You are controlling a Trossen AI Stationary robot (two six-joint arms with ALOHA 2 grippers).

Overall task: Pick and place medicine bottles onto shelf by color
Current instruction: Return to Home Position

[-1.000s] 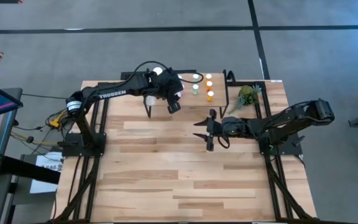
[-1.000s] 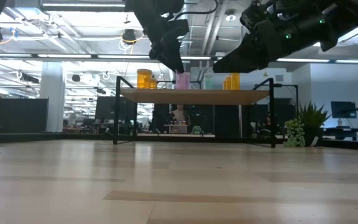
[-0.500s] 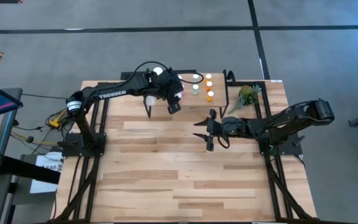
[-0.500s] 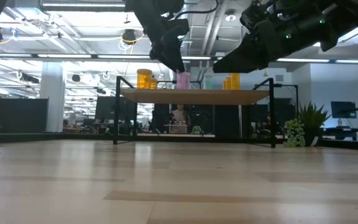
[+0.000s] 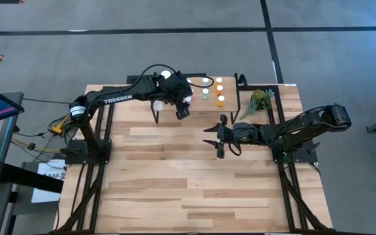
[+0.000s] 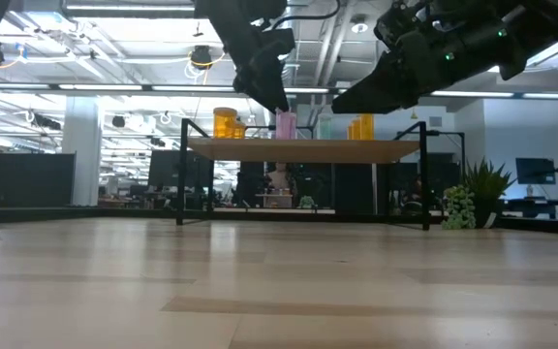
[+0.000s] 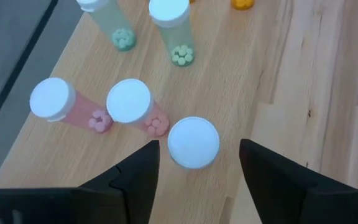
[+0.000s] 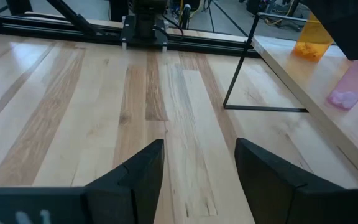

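The left gripper is hanging spread open and empty right over the nearest pink bottle, which is standing on the shelf beside two more pink ones. If it's backing off low, a finger could be clipping that cap and toppling the row. Green bottles are crowding just beyond, and the right gripper is idling open over the table.

Black left arm bears white TROSSEN lettering.

The dark six-joint left arm reaches forward with its left hand raised, fingers spread, while the dark right arm stretches inward, right hand likewise open-fingered.
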